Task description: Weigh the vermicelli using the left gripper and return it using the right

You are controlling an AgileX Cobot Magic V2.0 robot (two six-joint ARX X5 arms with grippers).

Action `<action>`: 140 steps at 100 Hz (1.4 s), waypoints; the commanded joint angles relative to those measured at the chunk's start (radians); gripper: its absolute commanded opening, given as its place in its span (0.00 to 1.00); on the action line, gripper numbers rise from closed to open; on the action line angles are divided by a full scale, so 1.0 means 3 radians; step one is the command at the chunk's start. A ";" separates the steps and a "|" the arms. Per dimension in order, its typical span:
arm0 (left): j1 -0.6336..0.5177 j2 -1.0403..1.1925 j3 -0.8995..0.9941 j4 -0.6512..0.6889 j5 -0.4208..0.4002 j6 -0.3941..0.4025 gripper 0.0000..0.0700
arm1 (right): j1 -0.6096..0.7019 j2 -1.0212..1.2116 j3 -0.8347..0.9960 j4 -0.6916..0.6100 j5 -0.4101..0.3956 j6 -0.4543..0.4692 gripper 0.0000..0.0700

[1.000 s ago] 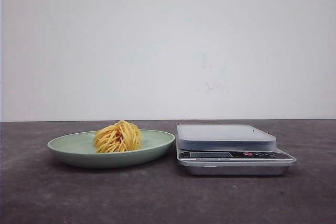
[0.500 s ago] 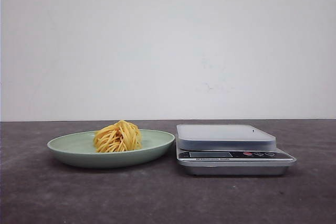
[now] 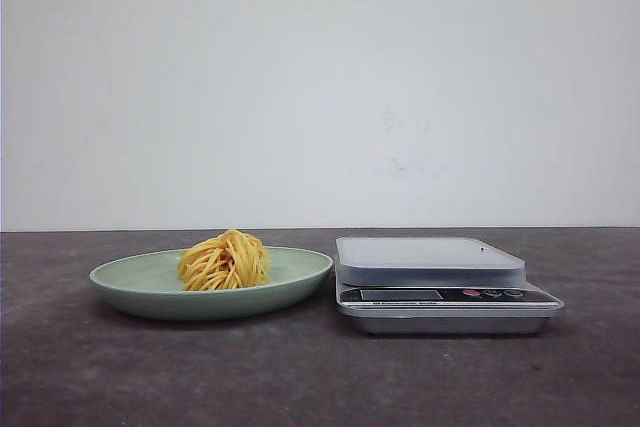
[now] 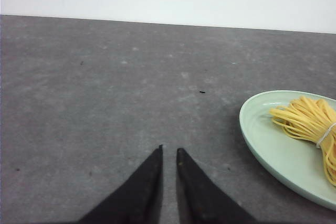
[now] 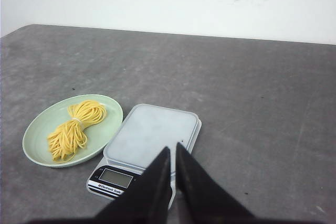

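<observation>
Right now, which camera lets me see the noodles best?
The right wrist view: it looks down on the whole vermicelli bundle lying in the green plate beside the scale. The front view shows the bundle only side-on, as a mound. The left wrist view cuts part of it off at the picture's edge.

Vermicelli (image 5: 75,128) lies on pale green plate (image 5: 39,129), touching grey scale (image 5: 147,150) on dark table (image 5: 252,103). Right gripper (image 5: 171,153) fingers (image 5: 160,174) nearly together, holding nothing.
</observation>
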State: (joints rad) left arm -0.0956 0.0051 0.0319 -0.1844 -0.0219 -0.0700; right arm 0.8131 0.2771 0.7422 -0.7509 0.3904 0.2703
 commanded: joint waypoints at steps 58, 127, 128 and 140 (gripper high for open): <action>0.0006 -0.0003 -0.0061 -0.0018 0.0010 0.0029 0.02 | 0.0032 0.0004 0.0039 0.0036 0.0010 0.0034 0.01; 0.0006 -0.0003 -0.0060 -0.0018 0.0010 0.0029 0.02 | -0.1213 -0.0292 -0.0238 0.0422 0.0046 -0.0689 0.01; 0.0006 -0.0003 -0.0060 -0.0018 0.0010 0.0029 0.02 | -0.1237 -0.0305 -0.0257 0.0440 0.0032 -0.0699 0.01; 0.0006 -0.0003 -0.0060 -0.0018 0.0010 0.0029 0.02 | -0.1808 -0.0626 -0.0768 0.0952 -0.0381 -0.0835 0.01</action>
State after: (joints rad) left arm -0.0956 0.0051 0.0319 -0.1844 -0.0219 -0.0700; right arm 0.3439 0.1276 0.5735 -0.5407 0.3370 0.0669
